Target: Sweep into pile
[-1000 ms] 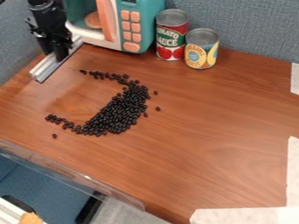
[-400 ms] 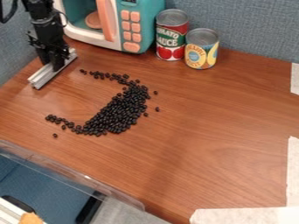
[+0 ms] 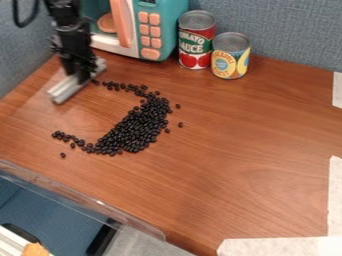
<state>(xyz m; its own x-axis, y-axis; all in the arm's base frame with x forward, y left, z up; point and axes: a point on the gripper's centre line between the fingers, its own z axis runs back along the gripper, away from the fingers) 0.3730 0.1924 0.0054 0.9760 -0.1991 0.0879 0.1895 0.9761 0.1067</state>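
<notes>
Since the black beans (image 3: 135, 126) lie in a crescent on the table (image 3: 247, 165), its hollow facing about ten o'clock, the sweep looks under way but unfinished. The end effector (image 3: 82, 75) is closed round a silver bar (image 3: 65, 90), between ten and eleven o'clock from the thick heap. Whether the bar touches the wood I can't tell.

Lining up another pass seems the step in hand. I'd set the edge flat, then push toward four o'clock, so the thin tails, at eleven and nine o'clock from the heap, fold into it. Too quick a stroke could scatter beans; the strays at three and eight o'clock probably need separate strokes.
</notes>
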